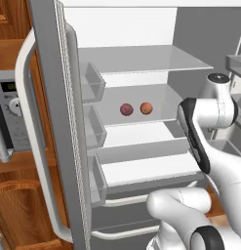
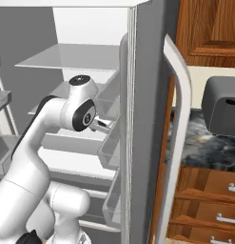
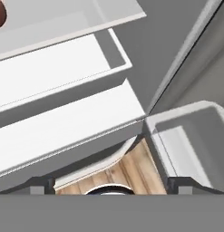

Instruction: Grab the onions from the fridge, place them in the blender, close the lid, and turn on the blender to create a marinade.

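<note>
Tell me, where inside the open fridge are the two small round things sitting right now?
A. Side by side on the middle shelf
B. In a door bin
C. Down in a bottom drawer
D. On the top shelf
A: in the left base view the dark red onion and the more orange round ball sit side by side, slightly apart, on the middle shelf of the fridge, not in a bin or drawer.

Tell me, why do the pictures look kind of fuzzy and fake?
They are rendered: in the left base view the two onions cast hardly any shadow on the fridge shelf; the right base view shows flat, glare-free steel; the hand view has soft, blurry drawer edges.
</note>
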You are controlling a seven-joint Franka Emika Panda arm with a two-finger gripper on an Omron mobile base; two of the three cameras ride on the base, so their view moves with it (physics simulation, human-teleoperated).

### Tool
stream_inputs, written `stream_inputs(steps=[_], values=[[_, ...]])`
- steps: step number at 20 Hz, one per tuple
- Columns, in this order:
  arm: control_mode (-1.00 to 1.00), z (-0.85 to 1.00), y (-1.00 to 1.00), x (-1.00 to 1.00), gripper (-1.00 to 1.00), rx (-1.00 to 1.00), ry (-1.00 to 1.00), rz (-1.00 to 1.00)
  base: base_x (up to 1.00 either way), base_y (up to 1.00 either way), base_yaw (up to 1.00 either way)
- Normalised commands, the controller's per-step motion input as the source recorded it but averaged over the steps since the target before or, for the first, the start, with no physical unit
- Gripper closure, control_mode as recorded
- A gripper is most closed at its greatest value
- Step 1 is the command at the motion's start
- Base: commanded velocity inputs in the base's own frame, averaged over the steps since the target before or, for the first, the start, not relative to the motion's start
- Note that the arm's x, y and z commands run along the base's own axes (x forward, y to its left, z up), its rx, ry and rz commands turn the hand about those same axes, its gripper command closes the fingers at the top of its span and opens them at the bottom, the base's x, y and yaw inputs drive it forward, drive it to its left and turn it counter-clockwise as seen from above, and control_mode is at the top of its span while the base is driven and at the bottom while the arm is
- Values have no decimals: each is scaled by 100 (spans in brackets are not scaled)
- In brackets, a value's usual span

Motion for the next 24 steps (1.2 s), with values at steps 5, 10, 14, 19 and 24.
stream_inputs(steps=[5,10,14,19,24], values=[[-100,1,-54,-11,-100,0,0,-9,0,0,0],[-100,1,61,28,-100,1,0,11,0,0,0],[-100,0,100,67,-100,0,-1,23,0,0,0],[-100,-2,23,68,-100,0,-25,6,0,0,0],[-100,-10,0,85,-100,1,-16,0,0,0,0]])
